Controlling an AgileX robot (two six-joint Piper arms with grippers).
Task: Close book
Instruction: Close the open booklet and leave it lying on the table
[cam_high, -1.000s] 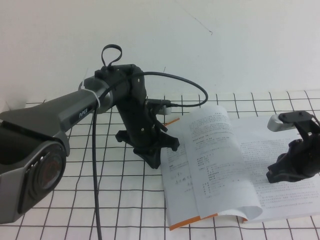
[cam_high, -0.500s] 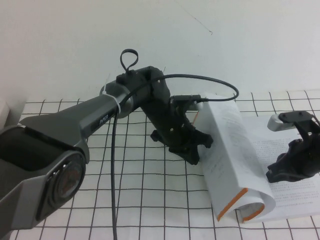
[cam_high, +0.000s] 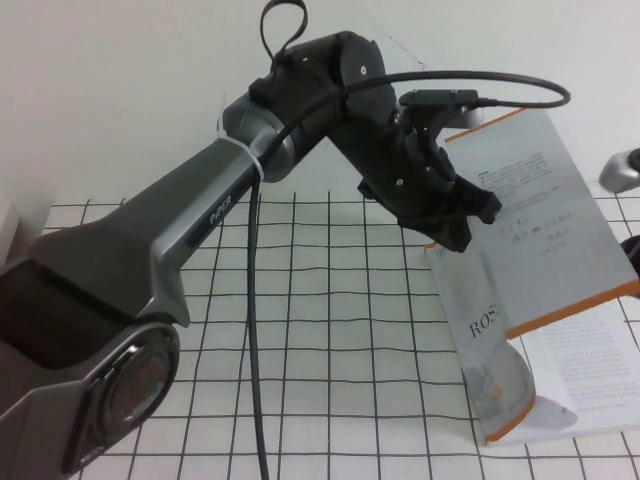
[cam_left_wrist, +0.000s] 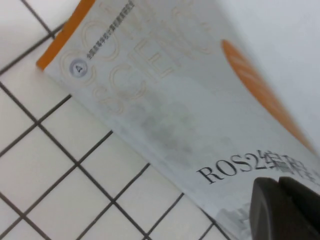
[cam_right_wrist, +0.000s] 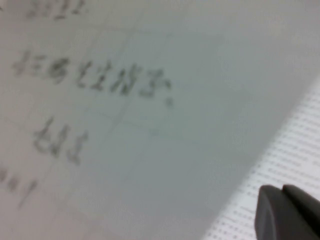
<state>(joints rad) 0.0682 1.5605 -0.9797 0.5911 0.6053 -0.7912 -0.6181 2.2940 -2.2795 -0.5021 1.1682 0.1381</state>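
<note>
Left gripper (cam_high: 455, 228) is seen raised above the right half of the table (cam_high: 330, 340), pressed against the lifted part of the book (cam_high: 545, 225). Its tips are held together, shown in the left wrist view as one dark block split by a thin seam. The exact spot of contact is hidden by the gripper's own body.

The book is placed at the right side of the gridded table, half closed. A pale cover sheet with orange edges and small print is held up steeply. Below it a cover face is turned toward the left, on which "ROS" can be read. More characters follow those letters in the wrist view, just above the dark tips. A printed page (cam_high: 590, 375) is seen lying flat beneath the raised part, its right portion cut off at the frame's edge and its print too small to be read.

Right gripper (cam_right_wrist: 287, 212) is placed close over that page, beside the raised leaf; whether the page is touched cannot be told. Its tips are likewise seen closed together in a corner of its wrist view, where the leaf is shown only as blurred grey writing. In the high view only a grey fragment and a dark sliver of that arm are shown at the right edge. A black cable (cam_high: 250, 330) is draped from the left arm across the grid.
</note>
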